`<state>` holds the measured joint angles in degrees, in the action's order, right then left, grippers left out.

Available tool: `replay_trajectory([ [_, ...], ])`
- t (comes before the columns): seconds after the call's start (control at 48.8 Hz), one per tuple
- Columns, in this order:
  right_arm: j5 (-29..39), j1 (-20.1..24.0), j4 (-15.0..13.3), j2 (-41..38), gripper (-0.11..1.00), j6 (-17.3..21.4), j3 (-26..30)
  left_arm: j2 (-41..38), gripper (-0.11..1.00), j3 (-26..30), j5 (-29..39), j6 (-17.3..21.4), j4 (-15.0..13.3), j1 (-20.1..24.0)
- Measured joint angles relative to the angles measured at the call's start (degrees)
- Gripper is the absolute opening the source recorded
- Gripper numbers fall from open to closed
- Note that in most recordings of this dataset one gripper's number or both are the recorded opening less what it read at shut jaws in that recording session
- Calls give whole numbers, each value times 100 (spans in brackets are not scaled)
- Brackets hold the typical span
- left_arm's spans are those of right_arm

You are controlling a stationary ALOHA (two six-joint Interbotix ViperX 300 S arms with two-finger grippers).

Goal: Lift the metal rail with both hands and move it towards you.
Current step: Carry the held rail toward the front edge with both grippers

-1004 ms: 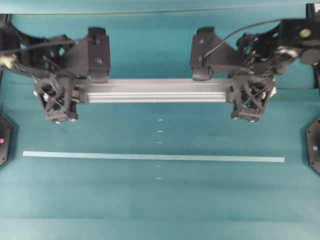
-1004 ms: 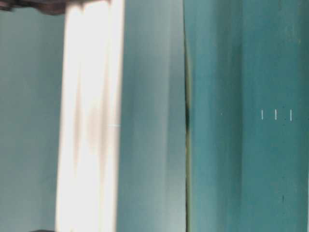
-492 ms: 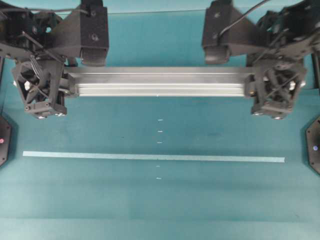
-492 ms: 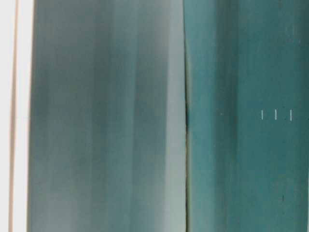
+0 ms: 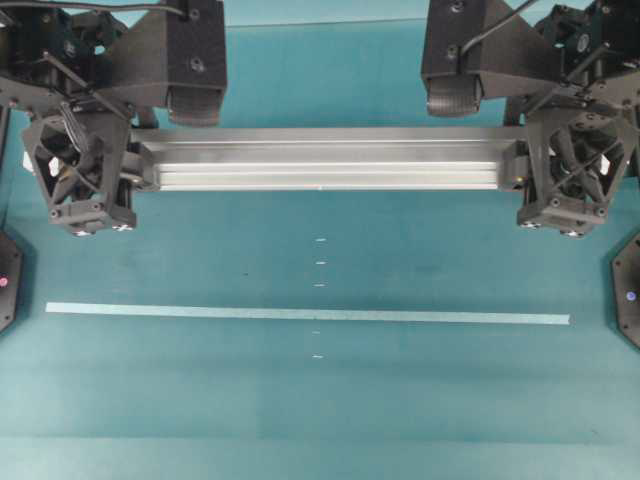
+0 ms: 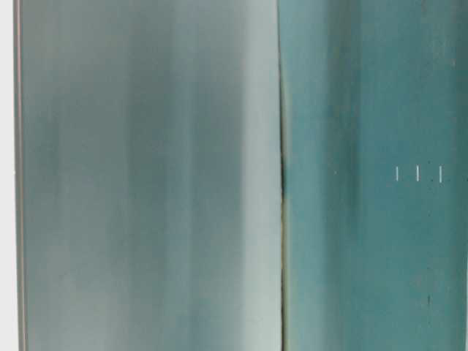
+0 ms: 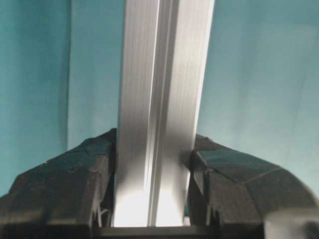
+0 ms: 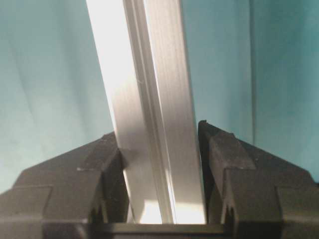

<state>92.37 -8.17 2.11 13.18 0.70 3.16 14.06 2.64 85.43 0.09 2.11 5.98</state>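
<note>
The metal rail [image 5: 330,160], a long grooved silver bar, hangs level across the upper part of the overhead view, off the teal mat. At its left end my left gripper [image 5: 128,165] is shut on it. My right gripper [image 5: 525,165] is shut on the right end. In the left wrist view the rail [image 7: 159,99] runs away between the black fingers [image 7: 65,189], which press on both its sides around the left gripper [image 7: 152,199]. The right wrist view shows the same: the rail [image 8: 149,99] clamped in the right gripper [image 8: 162,189].
A thin pale tape strip [image 5: 300,314] lies across the mat nearer the front, crossed by a column of small white tick marks [image 5: 320,262]. Black fixtures stand at the left edge [image 5: 8,285] and right edge [image 5: 628,300]. A blurred pale surface [image 6: 146,183] fills the left of the table-level view.
Both grippers have risen with the rail held between them; it looks larger and longer in the overhead view. The grips have not changed.
</note>
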Motion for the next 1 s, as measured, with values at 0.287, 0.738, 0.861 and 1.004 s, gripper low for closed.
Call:
replay_trajectory([
  [0.287, -97, 18, 18, 9, 42, 35, -615, -44, 31, -237, -281, -88, 0, -35],
  [0.738, -1635, 185, 18, -53, 42, 149, -2364, -114, 31, -2180, -2215, -369, 0, -149],
  [0.861, -2162, 229, 114, -123, 42, 193, -2751, -220, 31, -2452, -2531, -369, 0, -158],
  [1.004, -2663, 272, 229, -229, 42, 202, -3129, -369, 31, -2777, -2900, -369, -9, -167],
])
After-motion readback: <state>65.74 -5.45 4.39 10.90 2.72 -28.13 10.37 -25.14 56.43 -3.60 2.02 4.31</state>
